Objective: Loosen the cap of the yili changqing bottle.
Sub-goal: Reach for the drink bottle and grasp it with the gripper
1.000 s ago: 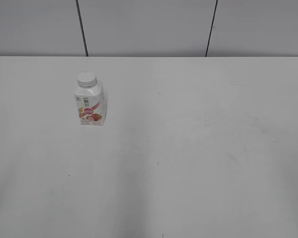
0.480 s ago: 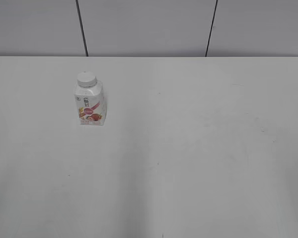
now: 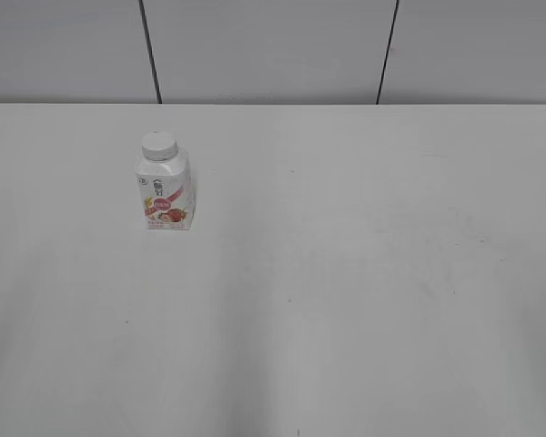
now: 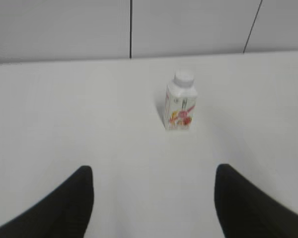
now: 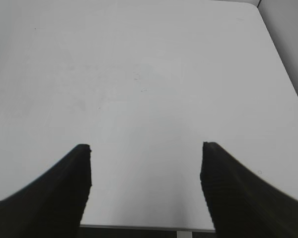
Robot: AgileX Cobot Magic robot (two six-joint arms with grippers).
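The yili changqing bottle [image 3: 165, 189] stands upright on the white table [image 3: 364, 273], on the left part and toward the far side in the exterior view. The cap [image 3: 158, 146] sits on its neck and looks fully closed. Nothing touches the bottle.

No arm shows in the exterior view. The left claw [image 4: 154, 198] is released, with its two dark fingers wide apart, and it holds nothing; in the left wrist view the bottle is ahead of it and a little to the right, well apart. The right claw [image 5: 145, 183] is also released and empty, and its camera shows only bare table, so the bottle is not in front of it.

I think the work is at its very start: both claws must first reach the bottle. The bottle looks small and light, so a finger that arrives from the side may knock it over or push it away. If only the cap is turned while the body is not held, the whole bottle may spin. A hard squeeze could dent the thin plastic.
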